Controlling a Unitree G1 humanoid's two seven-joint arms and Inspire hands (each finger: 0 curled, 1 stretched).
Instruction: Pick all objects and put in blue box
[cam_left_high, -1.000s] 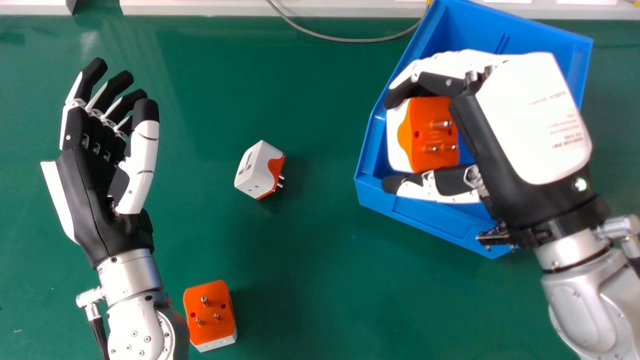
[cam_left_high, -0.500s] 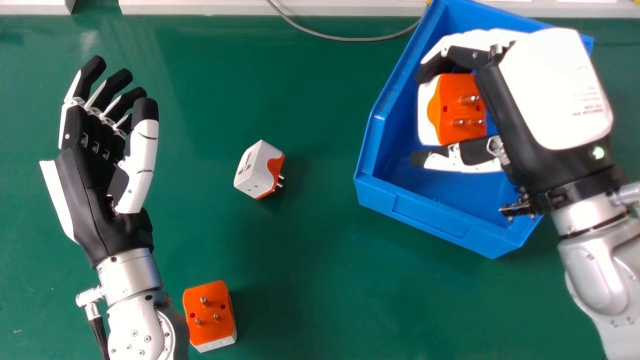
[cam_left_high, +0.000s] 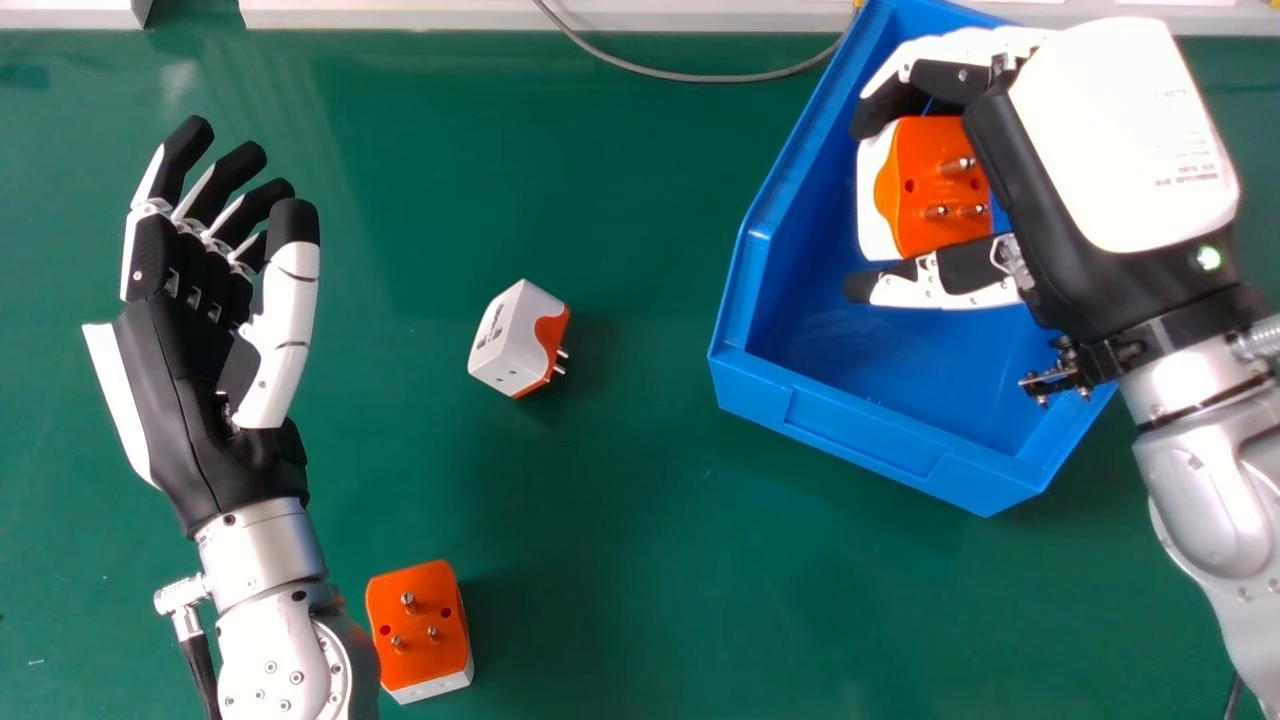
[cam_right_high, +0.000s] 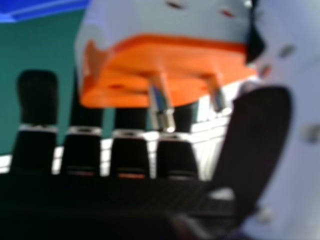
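Curled fingers of the right hand (cam_left_high: 1120, 140) are clasping a blocky orange-and-white adapter (cam_left_high: 925, 185) over the blue plastic box (cam_left_high: 860, 440), leaving room toward its near rim; the left hand (cam_left_high: 190, 370) is pointing forward, relaxed.

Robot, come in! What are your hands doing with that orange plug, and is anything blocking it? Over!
Right hand curled round plug adapter, over blue box. Left hand open, empty. No obstruction seen. Second adapter and third adapter on green table.

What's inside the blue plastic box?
Bare floor shows in the box; anything beneath the black and white right hand and the orange and white plug adapter it holds is hidden.
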